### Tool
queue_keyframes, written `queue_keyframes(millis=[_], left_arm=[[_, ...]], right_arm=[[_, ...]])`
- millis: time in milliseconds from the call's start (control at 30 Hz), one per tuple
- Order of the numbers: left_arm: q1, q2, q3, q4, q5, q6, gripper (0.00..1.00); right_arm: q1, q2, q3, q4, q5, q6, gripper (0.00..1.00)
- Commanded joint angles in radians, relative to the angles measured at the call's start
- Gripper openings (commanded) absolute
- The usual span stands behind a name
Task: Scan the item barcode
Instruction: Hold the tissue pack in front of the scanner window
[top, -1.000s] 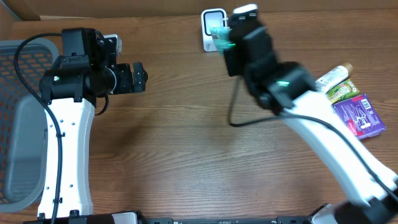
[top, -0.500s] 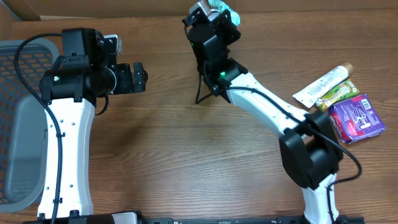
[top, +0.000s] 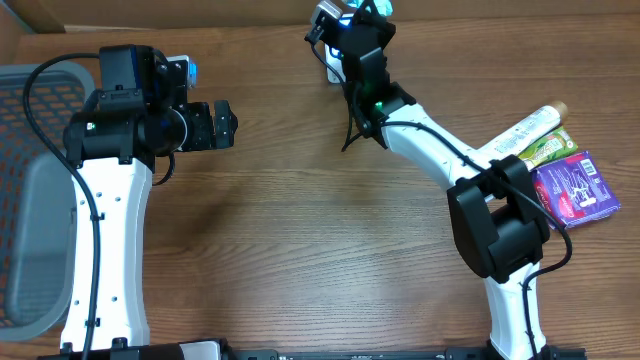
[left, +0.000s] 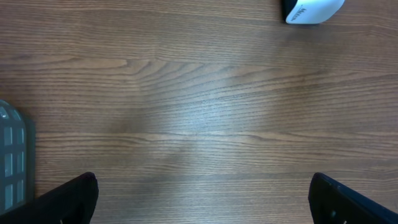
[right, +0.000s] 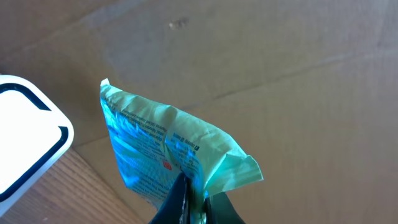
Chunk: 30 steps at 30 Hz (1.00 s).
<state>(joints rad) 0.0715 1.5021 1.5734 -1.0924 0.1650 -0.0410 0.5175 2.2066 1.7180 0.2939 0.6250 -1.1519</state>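
Right gripper (top: 362, 15) presents a teal packet (right: 168, 149) at the table's (top: 300, 250) 12 o'clock edge.

From the overhead view, a gray basket (top: 30, 200) sits at 9 o'clock and the left gripper (top: 222, 124) hangs near 10 o'clock. Its wrist camera shows what the overhead cannot: its fingers (left: 62, 199) are spread wide with only bare wood between them. The white scanner (top: 332, 60) stands at 12 o'clock, and the packet is little more than a teal fleck overhead. The right wrist view shows the packet pinched by its bottom corner in clenched jaws, just right of the scanner and in front of cardboard. At 3 o'clock lie a tube (top: 520, 130), a green pouch (top: 545, 148) and a purple box (top: 575, 188).
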Motion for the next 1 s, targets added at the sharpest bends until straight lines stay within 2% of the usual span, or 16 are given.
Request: queue_keyframes(millis=[0,833,967], left_arm=[[-0.006,0.003,0.018,0.0,0.008,0.023,1.0],[-0.006,0.003,0.018,0.0,0.008,0.023,1.0],[-0.006,0.003,0.018,0.0,0.008,0.023,0.99]], right_arm=[[-0.004,0.015,0.021,0.011,-0.069,-0.066,0.04],[-0.046,0.043,0.02,0.043,-0.204,-0.088,0.04],[-0.06,0.063,0.02,0.062,-0.2,-0.157,0.04]])
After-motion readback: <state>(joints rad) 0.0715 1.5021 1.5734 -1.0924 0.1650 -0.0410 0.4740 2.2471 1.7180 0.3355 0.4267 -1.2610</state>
